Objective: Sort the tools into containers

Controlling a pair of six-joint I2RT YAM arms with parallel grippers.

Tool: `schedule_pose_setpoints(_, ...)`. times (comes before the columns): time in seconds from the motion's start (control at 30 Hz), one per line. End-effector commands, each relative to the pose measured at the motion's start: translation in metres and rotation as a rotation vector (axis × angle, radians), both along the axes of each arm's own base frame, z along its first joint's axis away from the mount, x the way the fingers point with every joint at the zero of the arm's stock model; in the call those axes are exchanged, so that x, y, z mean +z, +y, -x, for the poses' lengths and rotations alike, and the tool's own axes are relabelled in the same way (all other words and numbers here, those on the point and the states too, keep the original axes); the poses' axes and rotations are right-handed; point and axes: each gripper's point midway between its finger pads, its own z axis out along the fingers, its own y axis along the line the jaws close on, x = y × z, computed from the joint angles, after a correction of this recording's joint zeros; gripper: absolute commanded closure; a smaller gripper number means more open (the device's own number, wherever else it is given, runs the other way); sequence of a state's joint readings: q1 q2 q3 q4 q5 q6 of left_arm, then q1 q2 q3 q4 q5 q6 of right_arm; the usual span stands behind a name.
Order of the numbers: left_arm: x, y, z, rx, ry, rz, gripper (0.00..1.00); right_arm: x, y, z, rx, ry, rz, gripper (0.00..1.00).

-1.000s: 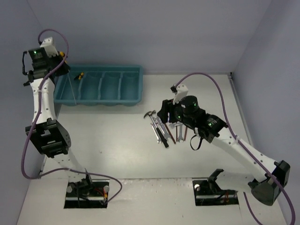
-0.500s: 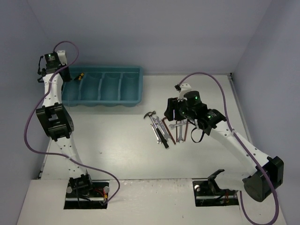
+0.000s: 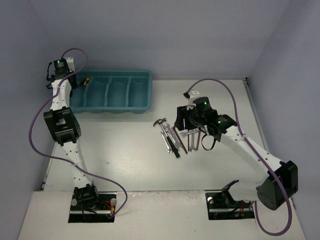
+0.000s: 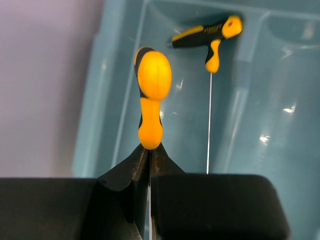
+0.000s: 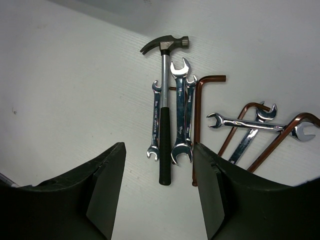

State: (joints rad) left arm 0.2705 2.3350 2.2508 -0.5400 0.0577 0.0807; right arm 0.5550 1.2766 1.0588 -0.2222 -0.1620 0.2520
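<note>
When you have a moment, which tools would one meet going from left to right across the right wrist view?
Slim wrench → hammer → broad wrench → dark red L-shaped key → horizontal wrench.

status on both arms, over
Left gripper shut on yellow-handled tool over tray. Right gripper open above hammer, wrenches. Nothing in the way.

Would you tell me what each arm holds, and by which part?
Left fingers pinch the yellow-handled key by its handle's narrow end; right fingers hold nothing.
</note>
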Motion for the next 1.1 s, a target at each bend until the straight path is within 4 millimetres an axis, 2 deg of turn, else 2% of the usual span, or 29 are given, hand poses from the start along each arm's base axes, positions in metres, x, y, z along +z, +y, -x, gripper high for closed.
schedule_pose_setpoints(0.0,0.051,0.001,-0.025,-0.006,-0.155,-0.058,1.00,0.011,0.002,-0.008,0.004,-0.034,-0.018,0.47)
schedule_pose_setpoints(0.13,0.053,-0.001,-0.031,-0.011,-0.183,-0.054,0.98,0.010,0.000,-0.007,0.002,-0.026,-0.016,0.47)
schedule_pose_setpoints(0.33,0.052,-0.009,-0.036,-0.025,-0.206,-0.033,0.86,0.011,-0.002,-0.011,-0.009,-0.027,-0.014,0.46)
schedule_pose_setpoints(0.37,0.052,-0.009,-0.036,-0.025,-0.206,-0.033,0.86,0.011,-0.002,-0.011,-0.009,-0.027,-0.014,0.46)
schedule_pose_setpoints(0.5,0.056,-0.007,-0.033,-0.013,-0.207,-0.047,0.75,0.008,-0.003,-0.012,-0.014,-0.022,-0.008,0.45)
schedule_pose_setpoints(0.57,0.069,-0.008,-0.032,-0.007,-0.237,-0.043,0.69,0.009,-0.003,-0.013,-0.008,-0.024,-0.003,0.45)
schedule_pose_setpoints(0.63,0.090,-0.010,-0.030,-0.006,-0.275,-0.042,0.65,0.011,-0.003,-0.015,-0.003,-0.035,0.001,0.45)
schedule_pose_setpoints(0.7,0.120,-0.012,-0.024,0.011,-0.329,-0.036,0.59,0.012,-0.003,-0.018,-0.007,-0.040,0.006,0.45)
schedule_pose_setpoints(0.73,0.122,-0.012,-0.022,0.017,-0.330,-0.032,0.58,0.012,-0.003,-0.018,-0.007,-0.041,0.007,0.45)
schedule_pose_setpoints(0.8,0.145,-0.014,-0.013,0.047,-0.372,-0.005,0.55,0.014,-0.004,-0.018,-0.005,-0.048,0.010,0.45)
schedule_pose_setpoints(0.87,0.172,-0.021,0.004,0.073,-0.412,0.025,0.53,0.013,-0.006,-0.018,-0.006,-0.054,0.018,0.45)
schedule_pose_setpoints(0.93,0.184,-0.023,0.018,0.097,-0.422,0.043,0.52,0.013,-0.007,-0.017,-0.006,-0.055,0.021,0.45)
schedule_pose_setpoints(0.97,0.190,-0.025,0.032,0.121,-0.417,0.058,0.52,0.014,-0.007,-0.017,-0.005,-0.059,0.020,0.45)
schedule_pose_setpoints(1.0,0.184,-0.025,0.038,0.143,-0.394,0.067,0.52,0.015,-0.008,-0.016,-0.006,-0.061,0.020,0.45)
schedule_pose_setpoints(1.07,0.190,-0.028,0.065,0.176,-0.375,0.071,0.52,0.015,-0.010,-0.015,-0.007,-0.065,0.019,0.45)
